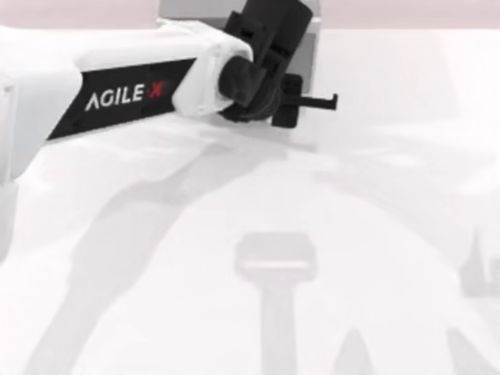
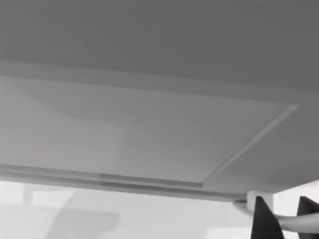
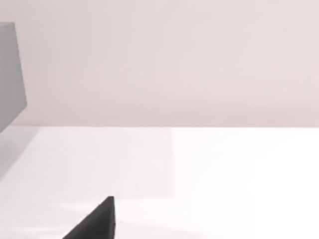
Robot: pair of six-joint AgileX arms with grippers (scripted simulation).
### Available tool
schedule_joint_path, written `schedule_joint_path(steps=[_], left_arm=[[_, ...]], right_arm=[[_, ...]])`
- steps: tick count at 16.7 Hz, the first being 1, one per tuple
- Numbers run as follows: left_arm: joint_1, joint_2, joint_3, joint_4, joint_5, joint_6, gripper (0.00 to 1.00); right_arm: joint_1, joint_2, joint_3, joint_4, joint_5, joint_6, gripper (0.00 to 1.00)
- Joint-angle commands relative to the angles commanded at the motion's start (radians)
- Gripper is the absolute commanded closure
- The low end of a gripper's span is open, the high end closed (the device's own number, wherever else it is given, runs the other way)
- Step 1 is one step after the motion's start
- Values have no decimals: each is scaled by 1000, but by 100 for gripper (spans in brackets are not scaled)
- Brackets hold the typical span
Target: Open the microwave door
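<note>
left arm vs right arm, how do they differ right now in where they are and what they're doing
The left arm reaches across the top view to the microwave at the table's far edge; the right arm does not appear there at all. The left gripper has its fingertips either side of the pale handle below the microwave door; the right wrist view shows only one dark fingertip over bare table, touching nothing.

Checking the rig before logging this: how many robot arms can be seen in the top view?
1. The left arm reaches from the table's left to the microwave at the far edge, left gripper in front of it. The right arm is outside this view.
</note>
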Motion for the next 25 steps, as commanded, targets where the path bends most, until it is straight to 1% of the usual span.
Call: schedule_joint_path(steps=[3,25], left_arm=[[6,-12,-25,11,12,20,100],[6,-12,-25,11,12,20,100]], right_arm=[[0,0,0,0,0,0,0],[0,0,0,0,0,0,0]])
